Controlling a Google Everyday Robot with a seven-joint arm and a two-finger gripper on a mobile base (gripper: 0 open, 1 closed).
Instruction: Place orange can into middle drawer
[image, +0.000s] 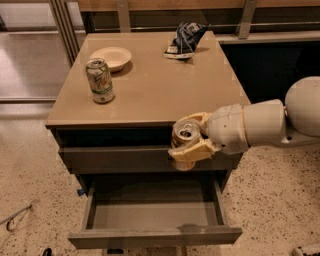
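The orange can (185, 136) is upright in my gripper (192, 137), which is shut on it; its silver top with the pull-tab faces up. The gripper holds the can in front of the cabinet's front edge, at the level of the upper closed drawer front, above the open drawer. The middle drawer (155, 214) is pulled out below, wide and shallow, with a smooth grey inside that holds nothing. My white arm (260, 125) comes in from the right.
On the tan cabinet top (150, 85) stand a green-and-white can (100, 80) at left, a pale bowl (110, 57) behind it and a crumpled dark chip bag (185, 39) at the back. A closed drawer front (115, 159) sits above the open one. Speckled floor surrounds.
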